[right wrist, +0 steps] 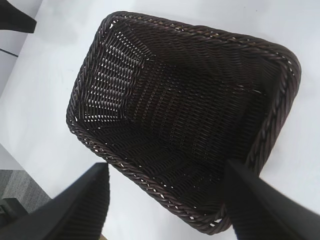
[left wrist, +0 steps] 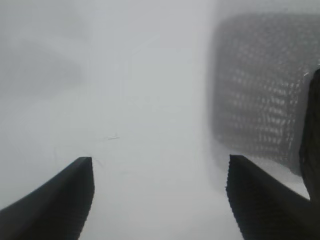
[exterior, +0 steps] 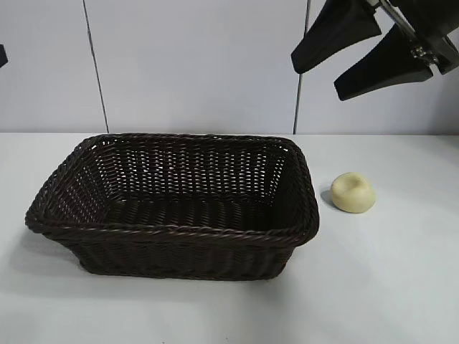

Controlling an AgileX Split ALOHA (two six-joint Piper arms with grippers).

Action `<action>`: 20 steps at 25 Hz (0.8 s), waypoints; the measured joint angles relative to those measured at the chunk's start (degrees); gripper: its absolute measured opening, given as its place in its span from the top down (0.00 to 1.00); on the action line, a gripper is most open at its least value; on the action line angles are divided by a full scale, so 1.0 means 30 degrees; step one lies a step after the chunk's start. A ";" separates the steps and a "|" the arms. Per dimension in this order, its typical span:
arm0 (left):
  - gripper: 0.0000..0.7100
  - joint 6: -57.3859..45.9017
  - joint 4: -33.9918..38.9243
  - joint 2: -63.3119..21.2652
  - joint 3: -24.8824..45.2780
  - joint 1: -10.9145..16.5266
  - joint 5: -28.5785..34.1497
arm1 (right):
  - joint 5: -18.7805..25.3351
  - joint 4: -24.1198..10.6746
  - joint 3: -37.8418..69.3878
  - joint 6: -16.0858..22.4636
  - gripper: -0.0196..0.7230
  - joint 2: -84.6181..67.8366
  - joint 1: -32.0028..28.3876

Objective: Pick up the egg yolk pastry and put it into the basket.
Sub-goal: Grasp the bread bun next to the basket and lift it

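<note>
The egg yolk pastry point(exterior: 353, 192), a small pale yellow dome with a dent on top, rests on the white table just right of the basket point(exterior: 50, 211). The basket is large, dark brown wicker, and nothing lies in it. My right gripper point(exterior: 315, 77) hangs open high above the table at the upper right, over the gap between basket and pastry, with nothing between its fingers. Its wrist view looks down into the basket point(right wrist: 280, 100) past the open gripper point(right wrist: 165, 175); the pastry is out of that view. My left gripper point(left wrist: 160, 167) stands open over bare table, with the basket point(left wrist: 260, 100) off to one side.
The white table point(exterior: 401, 287) runs wide in front of and to the right of the basket. A pale panelled wall point(exterior: 201, 64) stands behind. A dark edge of the left arm point(exterior: 2, 56) shows at the far left.
</note>
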 joint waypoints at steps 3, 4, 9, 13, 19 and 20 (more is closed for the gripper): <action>0.24 0.0000 -0.0016 -0.0987 0.0312 0.0000 0.0066 | 0.0000 0.0000 0.0000 0.0000 0.33 0.0000 0.0000; 0.24 0.0000 -0.0016 -0.1402 0.0566 0.0000 0.0066 | 0.0000 0.0000 0.0000 0.0000 0.33 0.0000 0.0000; 0.24 0.0000 -0.0016 -0.4838 0.2908 0.0000 0.0168 | 0.0000 0.0000 0.0000 0.0000 0.33 0.0000 0.0000; 0.24 0.0000 -0.0016 -0.8513 0.5889 0.0000 0.0224 | 0.0000 0.0000 0.0000 0.0000 0.33 0.0000 0.0000; 0.24 -0.0085 -0.0016 -1.4476 1.0442 0.0000 0.0345 | 0.0000 0.0000 0.0000 0.0000 0.33 0.0000 0.0000; 0.24 -0.0109 -0.0016 -1.5521 1.1010 0.0000 0.0350 | 0.0000 -0.0008 0.0000 0.0000 0.33 0.0000 0.0000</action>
